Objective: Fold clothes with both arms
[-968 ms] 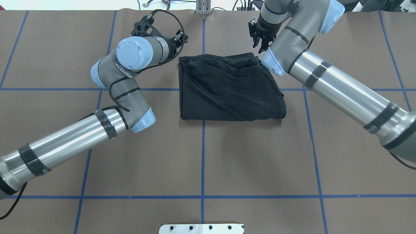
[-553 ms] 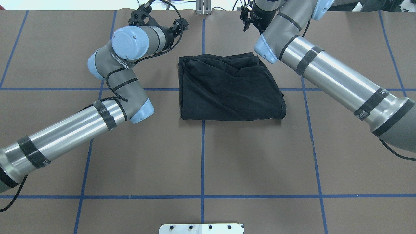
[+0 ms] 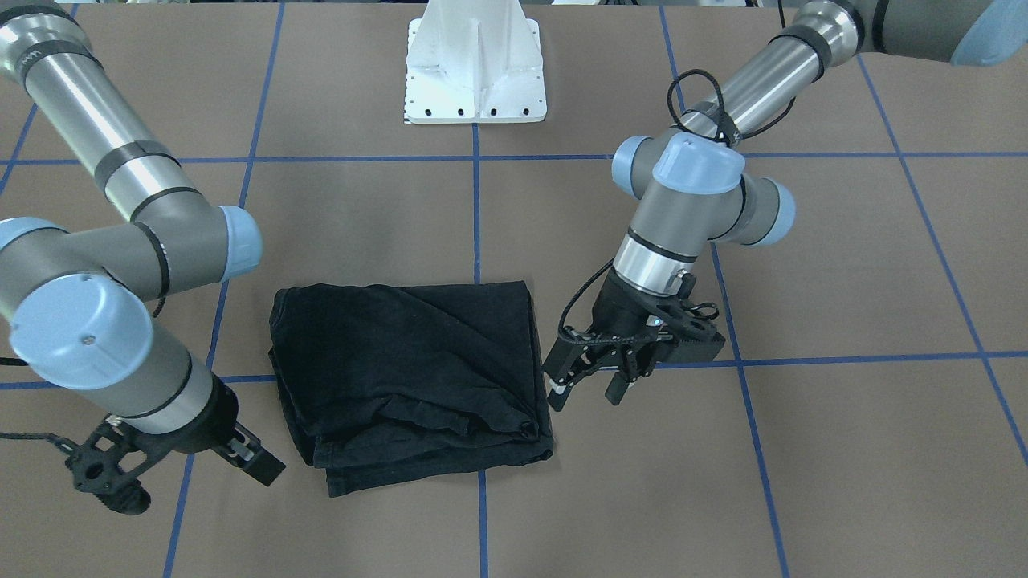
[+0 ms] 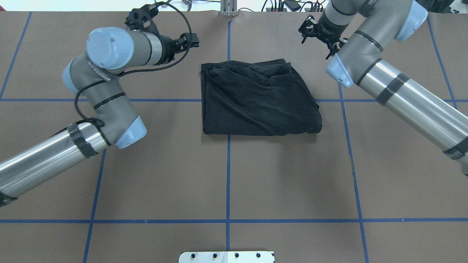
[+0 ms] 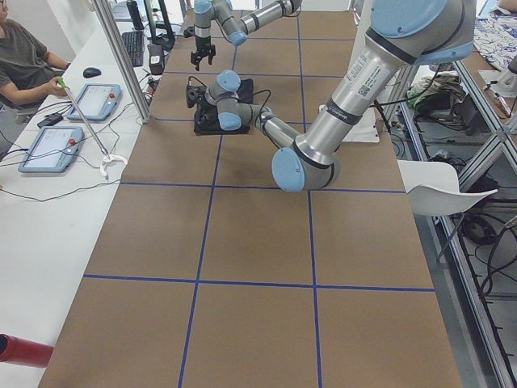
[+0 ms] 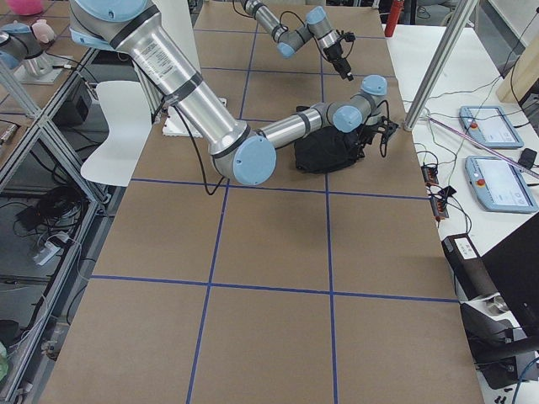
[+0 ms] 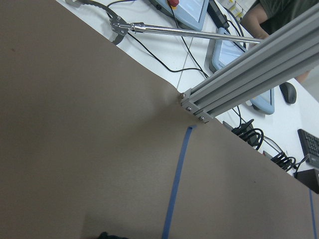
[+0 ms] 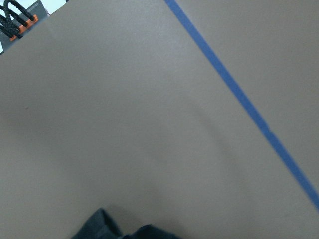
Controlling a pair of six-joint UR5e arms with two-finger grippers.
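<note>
The black t-shirt (image 4: 256, 98) lies folded into a rough rectangle at the table's far middle, print hidden; it also shows in the front view (image 3: 409, 377). My left gripper (image 3: 590, 384) hovers just off the shirt's side, fingers spread, nothing between them; from overhead the left gripper (image 4: 190, 39) sits left of the shirt's far corner. My right gripper (image 3: 259, 466) is beside the opposite far corner, clear of the cloth. It is open. A sliver of dark cloth (image 8: 124, 230) edges the right wrist view.
Brown table cover with blue tape grid lines (image 4: 228, 175). White mounting base (image 3: 474, 72) at the robot's side. An aluminium post (image 7: 249, 74) stands at the far edge. A seated person (image 5: 24, 56) and tablets (image 5: 93, 101) are at the side desk.
Both arms drew outward from the shirt: the left elbow and gripper swung left, the right gripper rose toward the far edge then shifted right. The shirt has not moved.
</note>
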